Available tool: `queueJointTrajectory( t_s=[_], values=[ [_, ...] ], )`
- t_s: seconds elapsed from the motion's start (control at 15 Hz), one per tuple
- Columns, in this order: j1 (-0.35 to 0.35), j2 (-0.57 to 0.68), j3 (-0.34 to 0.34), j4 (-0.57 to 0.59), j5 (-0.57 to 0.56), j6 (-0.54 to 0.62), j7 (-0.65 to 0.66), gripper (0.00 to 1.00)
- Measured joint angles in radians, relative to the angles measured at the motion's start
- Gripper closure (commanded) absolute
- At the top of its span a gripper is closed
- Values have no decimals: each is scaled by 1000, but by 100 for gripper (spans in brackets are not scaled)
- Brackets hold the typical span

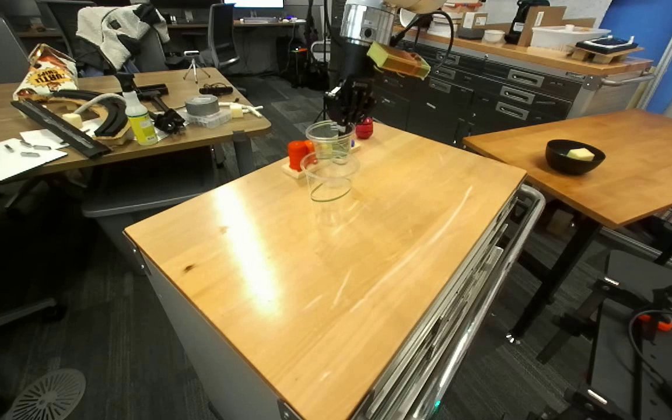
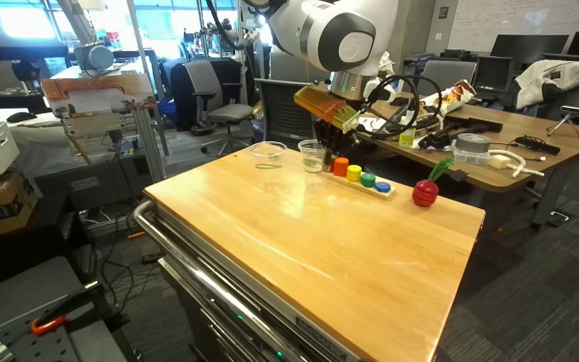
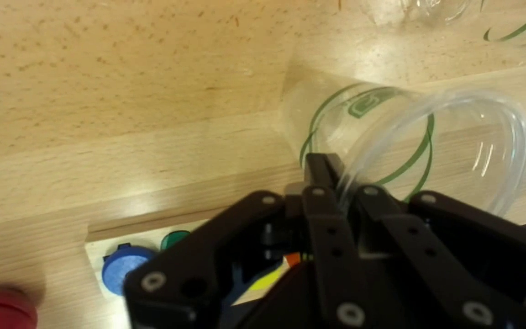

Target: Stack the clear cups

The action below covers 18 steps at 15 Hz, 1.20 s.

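The gripper [image 3: 329, 173] has its fingers drawn close together on the wall of a clear cup [image 3: 409, 141] — the rim runs between them. A second clear cup [image 2: 268, 159] stands upright near the fingers but apart, and a wooden strip [image 3: 146, 240] lies just beside them.

I count at least two clear cups [image 2: 268, 157]; whether more are nested, I cannot tell. I also count one wooden base [image 2: 358, 186], blocks [image 2: 340, 167] in five colours, one toy radish [image 2: 425, 193], one black bowl [image 1: 569, 167], one spray bottle [image 1: 140, 122] and one snack bag [image 1: 48, 73].
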Motion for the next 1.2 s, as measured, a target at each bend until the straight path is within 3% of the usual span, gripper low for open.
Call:
queueJointTrajectory(
  t_s=[0.6, 1.2],
  values=[
    [-13, -81, -48, -83, -33, -1, 45, 99],
    [11, -410, -30, -340, -32, 0, 34, 99]
  ],
)
